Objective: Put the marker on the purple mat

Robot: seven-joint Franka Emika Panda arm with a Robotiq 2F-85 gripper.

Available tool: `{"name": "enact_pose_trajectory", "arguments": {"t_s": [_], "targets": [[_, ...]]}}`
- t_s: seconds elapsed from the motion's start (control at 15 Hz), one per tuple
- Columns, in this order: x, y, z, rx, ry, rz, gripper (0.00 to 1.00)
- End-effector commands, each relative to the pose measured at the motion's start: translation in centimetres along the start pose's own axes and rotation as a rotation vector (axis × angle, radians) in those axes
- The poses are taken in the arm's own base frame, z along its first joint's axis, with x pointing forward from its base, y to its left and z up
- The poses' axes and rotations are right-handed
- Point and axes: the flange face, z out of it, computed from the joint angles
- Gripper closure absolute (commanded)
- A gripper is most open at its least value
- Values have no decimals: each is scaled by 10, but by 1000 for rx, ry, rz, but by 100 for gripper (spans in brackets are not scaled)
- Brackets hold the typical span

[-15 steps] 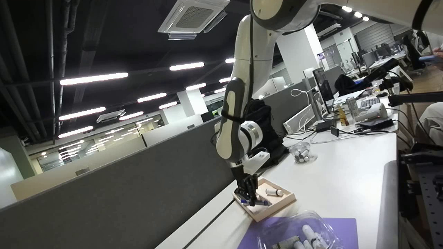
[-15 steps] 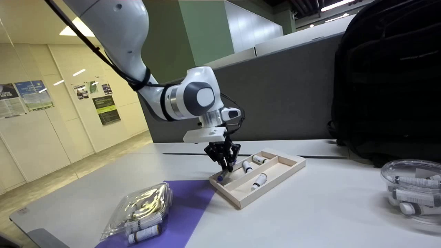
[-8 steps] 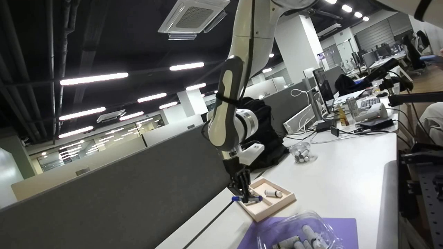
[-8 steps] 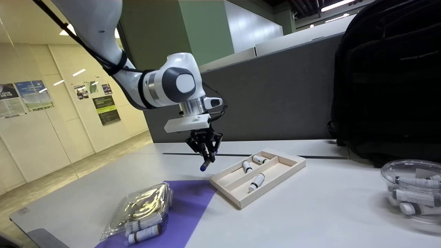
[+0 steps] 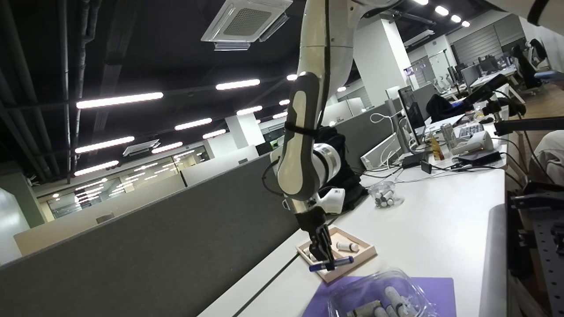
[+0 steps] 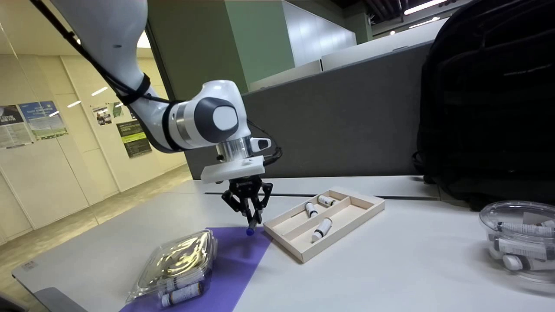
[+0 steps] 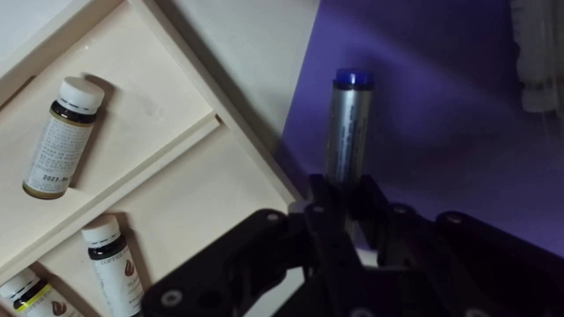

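My gripper (image 5: 329, 265) is shut on the marker (image 5: 343, 261), a silver-grey pen with blue ends. In an exterior view, the gripper (image 6: 252, 213) holds the marker (image 6: 250, 230) over the near-tray end of the purple mat (image 6: 236, 264). In the wrist view, the fingers (image 7: 343, 189) pinch the marker (image 7: 348, 127) around its middle, with the purple mat (image 7: 423, 149) beneath its blue end. The purple mat (image 5: 440, 293) also shows in an exterior view. The marker appears above the mat; the exact height cannot be told.
A shallow wooden tray (image 6: 318, 250) with small bottles stands beside the mat. A clear clamshell box (image 6: 177, 255) with bottles covers part of the mat. A round clear tub (image 6: 518, 234) of bottles and a black backpack (image 6: 485, 121) stand farther along the table. A grey partition (image 6: 338, 130) runs behind.
The gripper has lifted the marker out of the wooden tray, carried it sideways past the tray's edge, then come lower over the purple mat. The grip on the marker has stayed shut.
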Motion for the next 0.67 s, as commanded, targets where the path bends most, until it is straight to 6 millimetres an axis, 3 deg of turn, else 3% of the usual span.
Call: {"name": "enact_pose_trajectory", "arguments": {"t_s": [0.0,0.2,0.27,0.33,0.6], "targets": [[-17,-6,18,-22,17,-69,95],[-25,-11,32,-21,16,-107,95],[-27,-11,37,-24,1,-116,54],[-29,-11,40,-23,-9,-121,53],[-30,-10,34,-8,-35,-112,27]]}}
